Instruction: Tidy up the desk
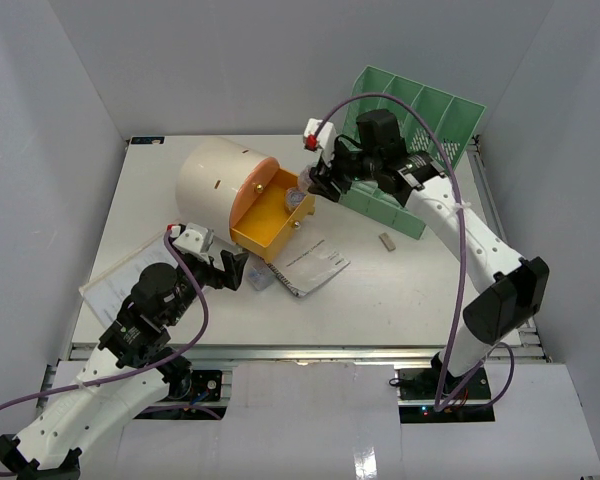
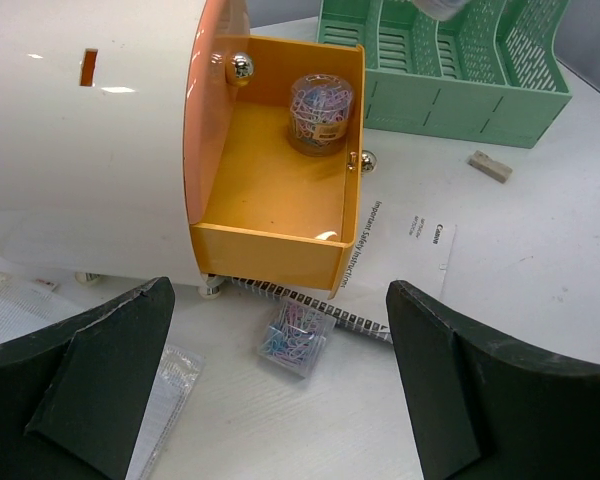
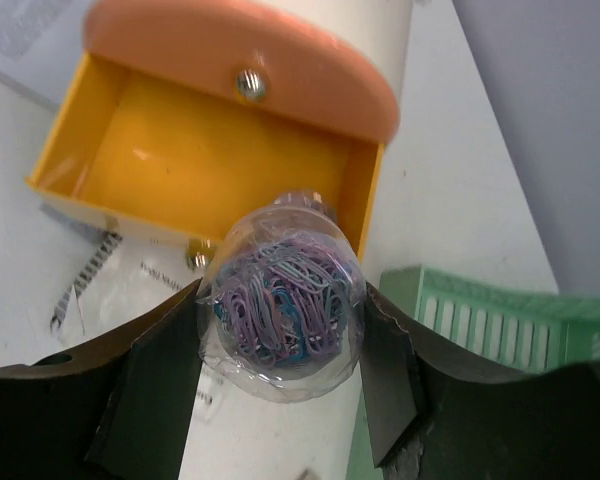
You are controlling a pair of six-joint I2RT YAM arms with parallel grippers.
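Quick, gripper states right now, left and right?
Left gripper: open, holding nothing.
Right gripper: closed on the clear round plastic tub of coloured paper clips.

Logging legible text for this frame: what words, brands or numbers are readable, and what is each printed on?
"Important Safety Instructions": white booklet on the desk, in front of the yellow drawer.
"Canon": same booklet.
Fine print beside "Canon": too small to read.
Printed sheet at the desk's left edge: too small to read.
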